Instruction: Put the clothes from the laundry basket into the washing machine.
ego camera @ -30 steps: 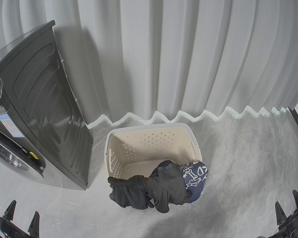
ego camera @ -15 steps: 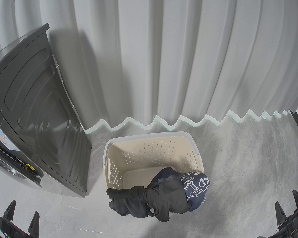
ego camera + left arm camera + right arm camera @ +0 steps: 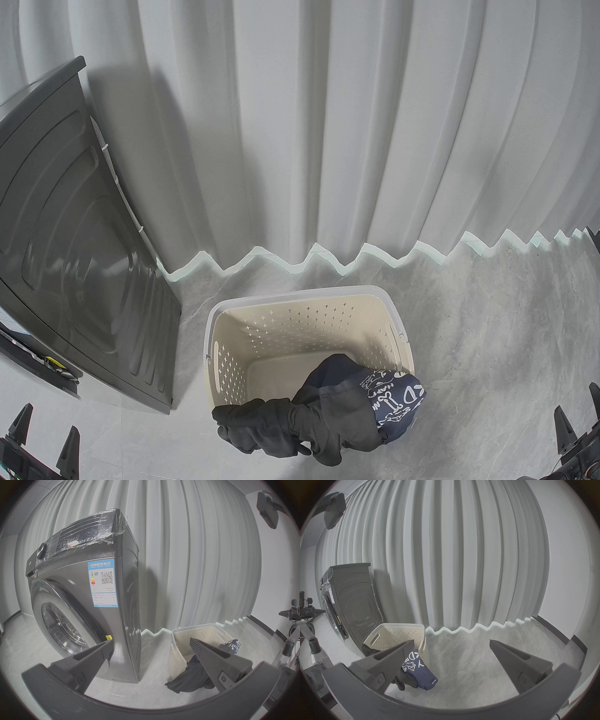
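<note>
We list one cream laundry basket (image 3: 305, 295) with perforated walls, standing on the grey floor (image 3: 506, 325) in front of a white pleated curtain (image 3: 350, 125). The clothes sit at the basket's near side, heaped on the near rim and spilling over it to the outside, while the far part of the basket's bottom lies bare. Item one is a black garment (image 3: 265, 428), hanging over the near rim towards the left corner. Item two is a navy garment with white print (image 3: 400, 400), bunched at the near right corner and touching the dark cloth beside it. One dark grey washing machine (image 3: 75, 250) stands to the basket's left, near it but apart, a strip of floor between them. Its round glass door (image 3: 62, 627) is on the front, turned away from the basket, and we see no clothes in front of it. The left gripper (image 3: 49, 425) hangs low at the near left with its fingers spread wide and nothing between them. The right gripper (image 3: 576, 403) hangs low at the near right, likewise spread wide and holding nothing. Both are well apart from the basket.
</note>
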Robot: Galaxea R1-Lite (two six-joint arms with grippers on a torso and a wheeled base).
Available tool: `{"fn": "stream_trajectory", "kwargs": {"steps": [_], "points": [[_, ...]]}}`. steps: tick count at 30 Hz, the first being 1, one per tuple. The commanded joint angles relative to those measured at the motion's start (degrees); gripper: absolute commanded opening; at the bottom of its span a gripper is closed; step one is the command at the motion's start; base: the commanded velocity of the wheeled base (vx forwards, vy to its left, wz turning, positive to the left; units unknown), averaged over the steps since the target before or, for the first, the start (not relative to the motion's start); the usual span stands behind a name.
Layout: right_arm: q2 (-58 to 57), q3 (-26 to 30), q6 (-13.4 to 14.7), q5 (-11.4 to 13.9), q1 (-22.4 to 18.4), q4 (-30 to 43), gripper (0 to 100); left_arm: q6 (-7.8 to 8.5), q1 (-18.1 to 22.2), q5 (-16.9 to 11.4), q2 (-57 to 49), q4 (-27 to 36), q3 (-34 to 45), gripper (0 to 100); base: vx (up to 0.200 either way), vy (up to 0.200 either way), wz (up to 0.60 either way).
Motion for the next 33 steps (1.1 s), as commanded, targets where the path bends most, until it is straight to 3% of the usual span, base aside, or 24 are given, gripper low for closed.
{"fn": "stream_trajectory", "kwargs": {"steps": [1, 20, 25, 33], "points": [[-0.9, 1.0, 0.0, 0.0, 0.0, 0.0, 100, -0.10, 0.0, 0.0, -0.9, 0.0, 1.0, 100, 0.000, 0.000, 0.00], [-0.9, 1.0, 0.1, 0.0, 0.0, 0.0, 100, -0.10, 0.0, 0.0, -0.9, 0.0, 1.0, 100, 0.000, -0.021, 0.00], [-0.9, 1.0, 0.1, 0.0, 0.0, 0.1, 100, -0.10, 0.0, 0.1, -0.9, 0.0, 1.0, 100, 0.200, 0.000, 0.00], [-0.9, 1.0, 0.1, 0.0, 0.0, 0.0, 100, -0.10, 0.0, 0.0, -0.9, 0.0, 1.0, 100, 0.000, 0.000, 0.00]]}}
